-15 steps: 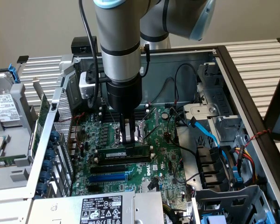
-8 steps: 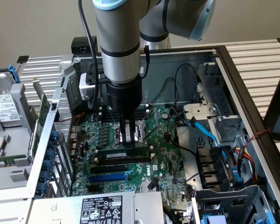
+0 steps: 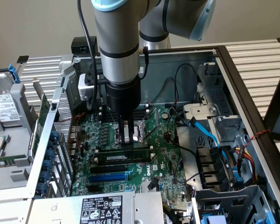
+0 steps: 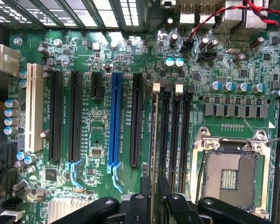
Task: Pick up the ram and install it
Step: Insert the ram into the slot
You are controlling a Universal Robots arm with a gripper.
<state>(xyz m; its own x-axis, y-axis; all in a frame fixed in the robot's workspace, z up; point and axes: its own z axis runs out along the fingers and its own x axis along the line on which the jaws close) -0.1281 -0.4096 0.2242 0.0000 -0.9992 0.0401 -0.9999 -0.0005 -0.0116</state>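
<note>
The ram (image 3: 123,154) is a thin green stick with a white label, standing on edge along a black memory slot of the green motherboard (image 3: 163,154). My gripper (image 3: 127,140) comes straight down on its middle, open over its top edge. From the wrist camera the ram (image 4: 154,140) appears edge-on as a thin line running from between my gripper (image 4: 153,191) fingers along the outermost of the black memory slots (image 4: 175,135). I cannot tell whether it is seated in the slot.
The open CPU socket (image 4: 228,172) lies beside the memory slots, and the blue expansion slot (image 4: 115,121) and black slots lie on the other side. Blue and black cables (image 3: 207,133) and drive bays crowd the exterior view's right. A labelled power supply (image 3: 100,210) sits at the front.
</note>
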